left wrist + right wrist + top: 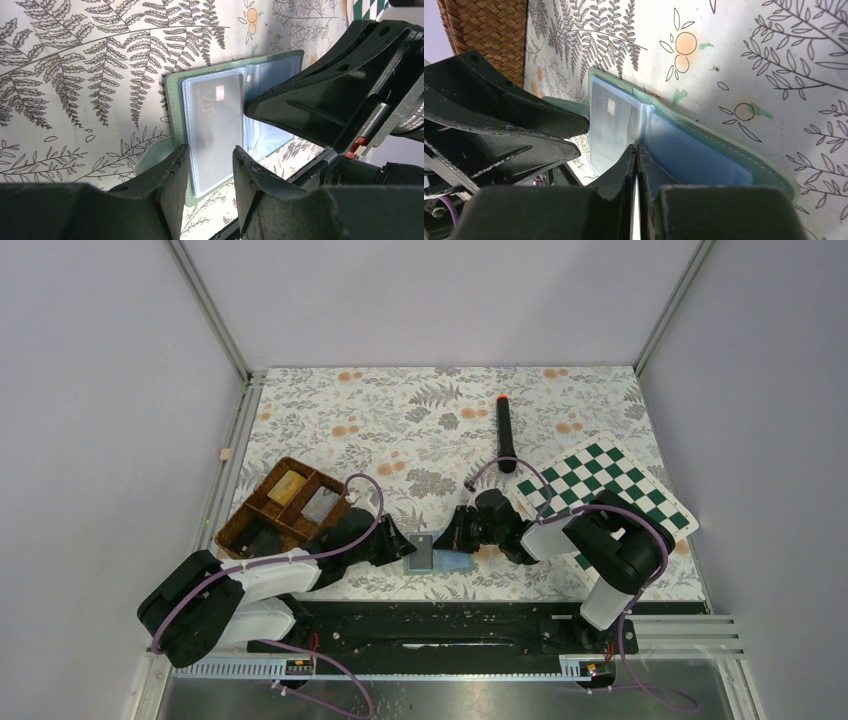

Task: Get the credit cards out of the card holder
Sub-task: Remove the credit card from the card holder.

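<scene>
Wallet open flat, grey card sleeved

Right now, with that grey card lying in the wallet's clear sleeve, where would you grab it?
Probably by the long edge nearest the left gripper, coming in low from that side. The credit card lies flat and thin inside the card holder, so only an edge can be pinched. Whether the sleeve opens there, I cannot tell.
</scene>
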Available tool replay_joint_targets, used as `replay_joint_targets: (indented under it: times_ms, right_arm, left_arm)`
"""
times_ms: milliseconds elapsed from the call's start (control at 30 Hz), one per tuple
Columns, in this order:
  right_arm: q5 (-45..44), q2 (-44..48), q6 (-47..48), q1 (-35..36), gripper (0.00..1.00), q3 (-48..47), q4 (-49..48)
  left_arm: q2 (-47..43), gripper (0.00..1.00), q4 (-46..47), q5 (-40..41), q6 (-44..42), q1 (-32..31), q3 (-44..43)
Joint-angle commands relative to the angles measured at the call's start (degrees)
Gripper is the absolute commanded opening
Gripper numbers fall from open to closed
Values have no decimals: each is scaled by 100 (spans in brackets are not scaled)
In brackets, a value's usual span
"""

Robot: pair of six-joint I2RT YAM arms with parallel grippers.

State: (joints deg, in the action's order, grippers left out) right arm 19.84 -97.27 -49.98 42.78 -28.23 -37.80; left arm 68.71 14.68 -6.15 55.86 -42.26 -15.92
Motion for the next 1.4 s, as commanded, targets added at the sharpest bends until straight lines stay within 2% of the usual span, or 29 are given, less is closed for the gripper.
replay_joint_targets:
  times_ms: [0,333,500,700,1000,1167,1367]
  right_arm:
    - [-255,-148,242,-76,8,169,440]
    - [-223,-81,231,-76,10,181,460]
    - [-151,-73,201,-72,17,162,430]
    - [-111,-57,179,-73,18,152,406]
    - [-168,325,120,-71,29,252,449]
    - [-240,564,88,-71,31,339,460]
    - [-143,438,-49,-74,34,418,151]
  left_arm:
    - [-34,38,28,91,-101,20,-109]
    - [130,38,389,-203,-67,25,-130]
    - [239,37,894,-516,1,14,-34]
    - [350,36,1408,-879,32,14,-9]
    - [359,36,1530,-937,0,6,7]
    - [505,35,1754,-996,42,-24,4]
    - [755,35,2110,-1134,117,-103,-48]
